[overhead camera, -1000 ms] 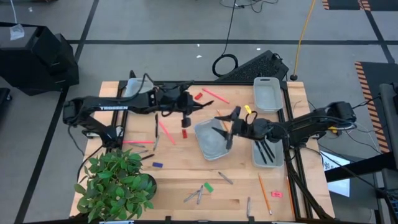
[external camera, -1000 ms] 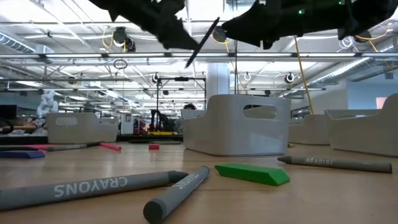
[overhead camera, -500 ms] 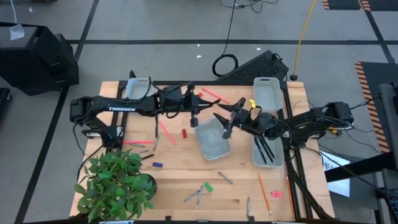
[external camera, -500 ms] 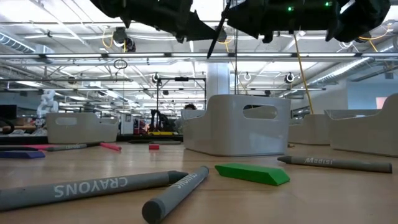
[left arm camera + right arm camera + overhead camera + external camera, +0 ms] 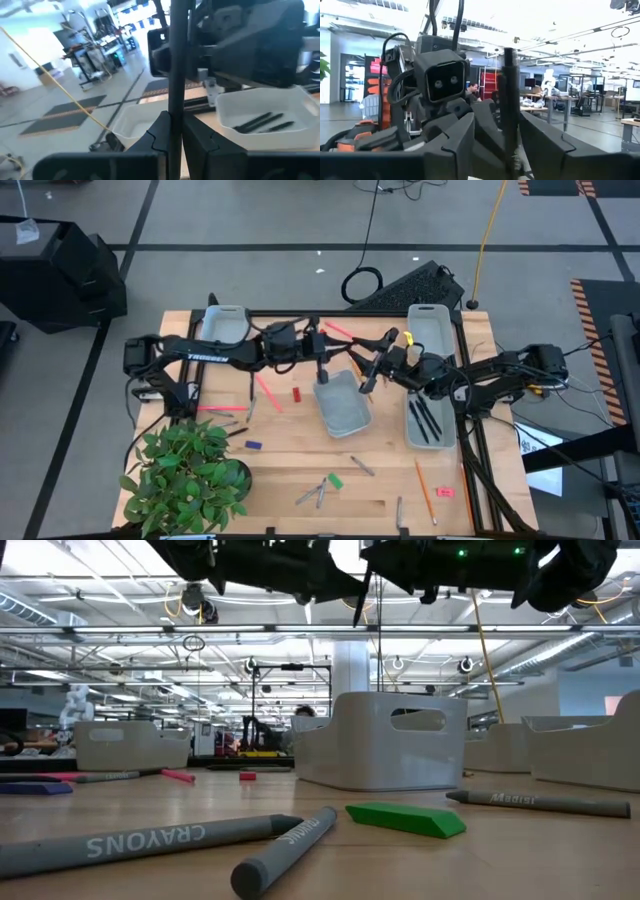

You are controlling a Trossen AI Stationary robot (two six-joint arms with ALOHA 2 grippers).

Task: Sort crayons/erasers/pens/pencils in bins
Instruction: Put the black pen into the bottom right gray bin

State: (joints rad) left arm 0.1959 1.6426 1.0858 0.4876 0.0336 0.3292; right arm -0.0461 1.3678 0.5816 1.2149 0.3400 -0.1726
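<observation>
High view, entry 1: what is held, and where?

– L arm: left gripper [image 5: 320,362] is logged over the far-left edge of the ctr bin [image 5: 345,412]. It is clamped on a black pen [image 5: 175,60], which is pinched near one end and stood upright (confirmed by left wrist view). R arm: right gripper [image 5: 372,372] is logged just right of it, above the far-right corner of the ctr bin. It is still closing on the same black pen [image 5: 509,85], seen upright btw its fingers. The pen is carried well clear of the table [image 5: 290,465]. Several stored pens [image 5: 428,420] are already laid in the pen bin [image 5: 408,430], to the right.

– Entry 2: hazards to be noted?

– (a) Collision. The grippers are set near each other, face to face, and each is seen large in the other's wrist view. The pen bin lies right of both, so the L arm's route is judged blocked unless the R arm is cleared first.
(b) Mis-sort. The ctr bin sits partly under the pen. If it is let go early, the pen would prob. be dropped there, not w/ the other pens.
(c) Slip. The pen is gripped over a short length only, so it could be pivoted or lost by a knock or a quick swing.
(d) Bounce-out. The bins are shallow, so a pen released from this height may be thrown over the rim.

– Entry 3: unsorted stock?

– Grey crayons [image 5: 318,492] and a green eraser [image 5: 335,479] are listed near the front edge, and an orange pencil [image 5: 425,490] is listed near-right. None is binned yet.
</observation>
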